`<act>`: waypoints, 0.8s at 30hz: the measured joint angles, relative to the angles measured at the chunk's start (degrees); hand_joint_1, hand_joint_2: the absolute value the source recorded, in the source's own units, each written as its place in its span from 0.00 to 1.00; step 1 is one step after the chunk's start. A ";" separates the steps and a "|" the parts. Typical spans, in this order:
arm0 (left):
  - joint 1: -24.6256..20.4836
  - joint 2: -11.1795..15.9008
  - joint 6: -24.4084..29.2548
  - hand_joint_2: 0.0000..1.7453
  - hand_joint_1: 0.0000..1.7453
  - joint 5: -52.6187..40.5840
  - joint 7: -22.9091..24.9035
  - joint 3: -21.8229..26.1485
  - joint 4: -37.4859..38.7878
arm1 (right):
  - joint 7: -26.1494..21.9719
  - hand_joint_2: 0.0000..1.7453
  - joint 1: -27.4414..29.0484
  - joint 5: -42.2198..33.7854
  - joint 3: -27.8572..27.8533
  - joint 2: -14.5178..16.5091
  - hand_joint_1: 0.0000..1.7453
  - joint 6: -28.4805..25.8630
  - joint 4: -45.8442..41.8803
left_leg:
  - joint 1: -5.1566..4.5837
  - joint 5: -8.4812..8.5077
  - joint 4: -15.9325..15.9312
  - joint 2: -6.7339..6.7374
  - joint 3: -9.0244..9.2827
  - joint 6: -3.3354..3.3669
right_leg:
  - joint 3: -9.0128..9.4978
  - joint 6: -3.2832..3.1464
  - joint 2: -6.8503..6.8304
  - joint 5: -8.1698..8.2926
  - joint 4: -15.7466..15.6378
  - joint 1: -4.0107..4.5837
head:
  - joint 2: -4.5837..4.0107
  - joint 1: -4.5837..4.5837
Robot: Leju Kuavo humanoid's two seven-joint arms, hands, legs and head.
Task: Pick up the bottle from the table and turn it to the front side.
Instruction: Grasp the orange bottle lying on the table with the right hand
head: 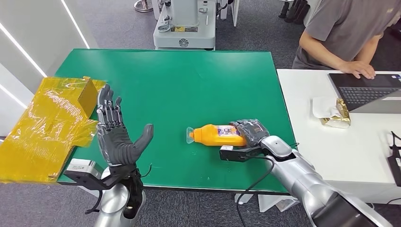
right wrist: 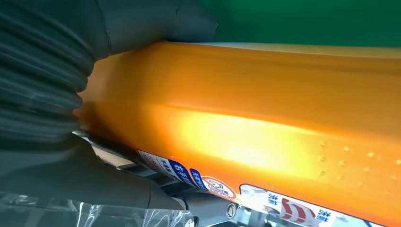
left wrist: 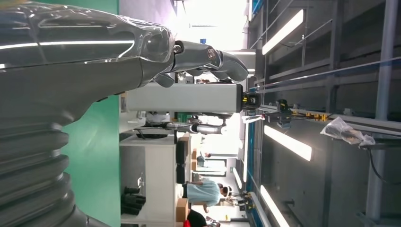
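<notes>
Orange bottle (head: 218, 134): lying sideways on green desk (head: 189, 80), base end gripped by right robot hand (head: 250, 132); left robot hand (head: 116, 137) open, empty; likely light, rigid, glossy-slippery plastic—grasp mid-body.

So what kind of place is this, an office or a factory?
It looks like a robotics lab or workshop: a green table set up as a test bench, a person working at a laptop, and a machine base behind.
</notes>
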 joint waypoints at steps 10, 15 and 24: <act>-0.05 -0.07 0.42 1.00 0.00 0.01 0.00 0.00 0.10 | -2.58 1.00 2.01 -7.22 -8.95 3.46 1.00 -19.35 -3.28 | -0.01 0.00 0.01 -0.08 -0.30 0.01 | -0.28 0.00 -0.07 -0.02 -0.01 -0.01 | 0.00 0.02; -0.91 -0.19 -0.48 1.00 0.00 -1.03 0.00 0.00 2.00 | -11.19 1.00 5.14 -3.27 -19.40 7.05 1.00 -24.89 -8.72 | 0.00 0.00 0.00 -0.07 -0.35 0.00 | -0.36 -0.01 -0.05 -0.02 -0.01 0.00 | 0.00 0.02; -5.14 -0.87 -0.10 1.00 0.00 -2.69 0.00 0.00 5.92 | -22.28 1.00 10.55 7.13 -44.82 15.59 1.00 -24.95 -18.75 | 0.00 0.01 0.00 -0.09 -0.42 0.00 | -0.40 -0.01 -0.10 -0.02 0.00 0.00 | 0.00 0.02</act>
